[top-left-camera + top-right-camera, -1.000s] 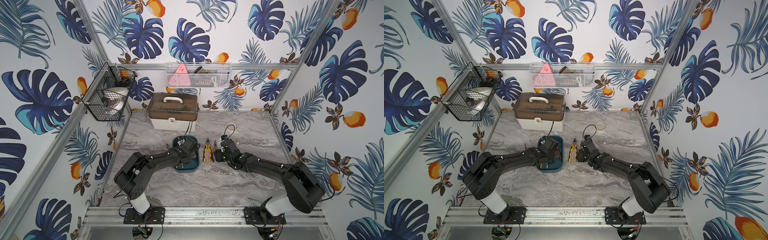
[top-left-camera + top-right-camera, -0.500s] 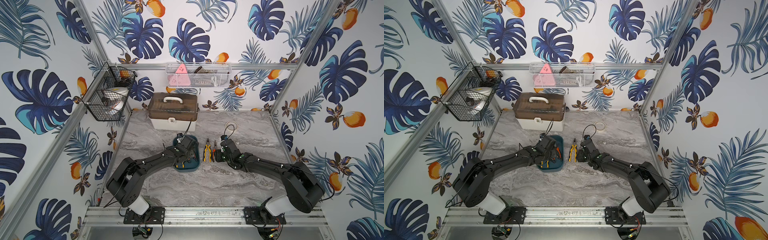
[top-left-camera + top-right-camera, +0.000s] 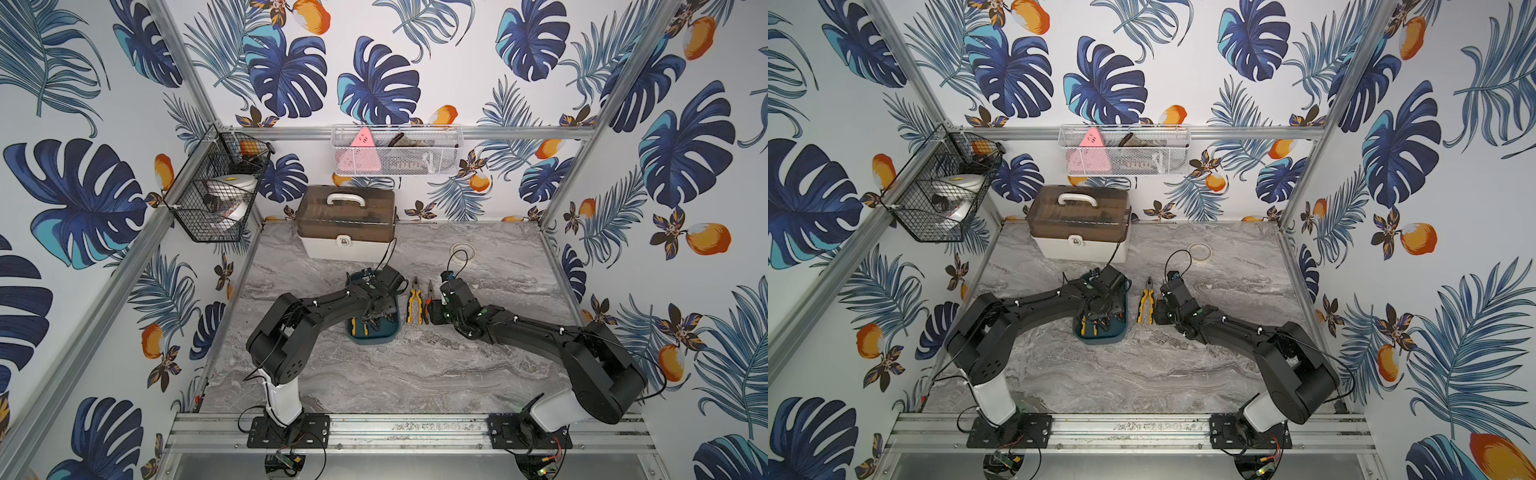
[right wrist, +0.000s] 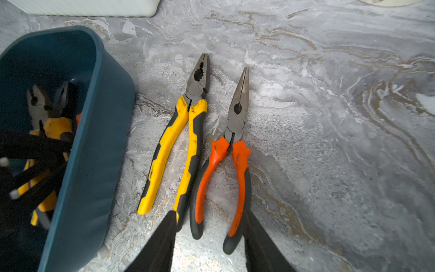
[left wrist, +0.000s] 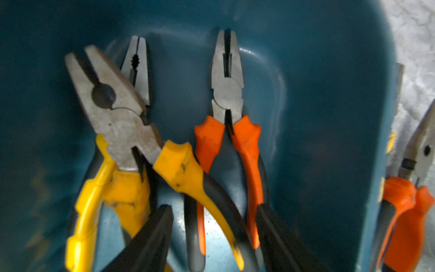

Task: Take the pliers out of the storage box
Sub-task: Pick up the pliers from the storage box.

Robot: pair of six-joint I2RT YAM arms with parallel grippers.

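On the counter (image 3: 415,374), in the box (image 5: 329,117), three pliers (image 5: 226,94) lie lengthwise, handles toward your left jaws; those stand open astride the orange pair's handles, gripping nothing; two more lie outside by the right jaws, half open, empty.

Three pliers (image 5: 226,94) in storage box (image 5: 329,117); two on table (image 4: 329,141), right of box.

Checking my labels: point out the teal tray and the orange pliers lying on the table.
teal tray (image 4: 98,146), right wrist view, outer side wall.
orange pliers (image 4: 236,120), right wrist view, metal pivot joint.
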